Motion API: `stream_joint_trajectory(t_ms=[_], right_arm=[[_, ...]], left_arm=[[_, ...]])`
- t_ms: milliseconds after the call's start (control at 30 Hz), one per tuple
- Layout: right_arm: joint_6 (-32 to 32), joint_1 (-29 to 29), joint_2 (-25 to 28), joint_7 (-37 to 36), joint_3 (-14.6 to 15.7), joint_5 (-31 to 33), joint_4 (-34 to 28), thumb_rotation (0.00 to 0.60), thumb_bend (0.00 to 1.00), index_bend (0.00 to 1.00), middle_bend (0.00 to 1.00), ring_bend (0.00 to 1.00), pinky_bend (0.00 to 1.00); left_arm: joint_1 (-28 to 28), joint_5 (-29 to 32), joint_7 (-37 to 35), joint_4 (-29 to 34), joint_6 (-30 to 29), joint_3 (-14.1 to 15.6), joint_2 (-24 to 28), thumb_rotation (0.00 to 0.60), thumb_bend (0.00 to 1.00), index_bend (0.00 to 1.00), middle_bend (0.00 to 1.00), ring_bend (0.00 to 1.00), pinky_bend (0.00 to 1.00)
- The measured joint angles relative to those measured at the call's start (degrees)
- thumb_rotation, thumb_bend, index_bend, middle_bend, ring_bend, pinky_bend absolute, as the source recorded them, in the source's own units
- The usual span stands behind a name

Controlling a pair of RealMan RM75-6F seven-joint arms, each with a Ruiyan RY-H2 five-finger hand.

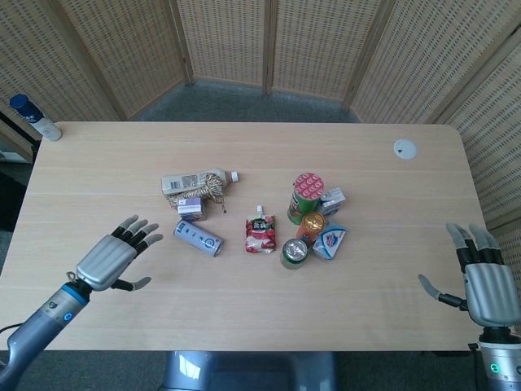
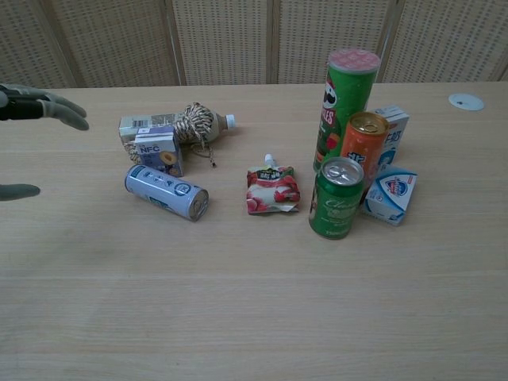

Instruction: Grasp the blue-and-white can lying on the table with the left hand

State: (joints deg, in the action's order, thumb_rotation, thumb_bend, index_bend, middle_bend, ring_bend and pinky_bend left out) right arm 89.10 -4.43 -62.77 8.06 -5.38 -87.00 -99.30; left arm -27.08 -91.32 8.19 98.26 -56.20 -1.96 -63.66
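So the blue-and-white can is lying on its side on the table, left of the middle, just in front of a small purple carton and a twine-wrapped bottle, with a red pouch flat to its right. Left hand hangs a bit to the left of it with fingers spread and nothing in it, not touching the can. Further right there's a cluster of a tall green tube, an orange can, a green can and a white-blue pack, and the right hand sits wide open near the table's right edge, well apart from everything.
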Motion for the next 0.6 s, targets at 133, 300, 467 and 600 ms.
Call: stream_joint_trajectory(t_ms=[133, 300, 467, 600], right_arm=[[0.39, 0.82, 0.3, -0.26, 0.11, 0.98, 0.21, 0.207, 0.27, 0.0, 0.14, 0.0, 0.0], [0.45, 1.5, 0.57, -0.24, 0.25, 2.09, 0.47, 0.209, 0.27, 0.0, 0.14, 0.0, 0.0], [0.95, 2.08, 1.28, 0.3, 0.13, 2.51, -0.19, 0.209, 0.27, 0.0, 0.14, 0.0, 0.0], [1.19, 2.52, 1.83, 0.83, 0.07, 3.0, -0.9, 0.207, 0.27, 0.0, 0.14, 0.0, 0.0]], left_arm=[[-2.8, 1.36, 1.29, -3.32, 3.42, -0.36, -3.83, 0.402, 0.32, 0.14, 0.13, 0.06, 0.0], [-6.07, 3.55, 2.0, -8.0, 7.15, -1.07, -8.7, 0.406, 0.32, 0.13, 0.13, 0.07, 0.0], [-9.18, 5.34, 1.21, -12.93, 10.13, -1.88, -13.33, 0.405, 0.32, 0.12, 0.13, 0.07, 0.0], [-11.48, 6.25, 0.24, -16.65, 12.18, -2.26, -16.65, 0.407, 0.32, 0.11, 0.13, 0.07, 0.0]])
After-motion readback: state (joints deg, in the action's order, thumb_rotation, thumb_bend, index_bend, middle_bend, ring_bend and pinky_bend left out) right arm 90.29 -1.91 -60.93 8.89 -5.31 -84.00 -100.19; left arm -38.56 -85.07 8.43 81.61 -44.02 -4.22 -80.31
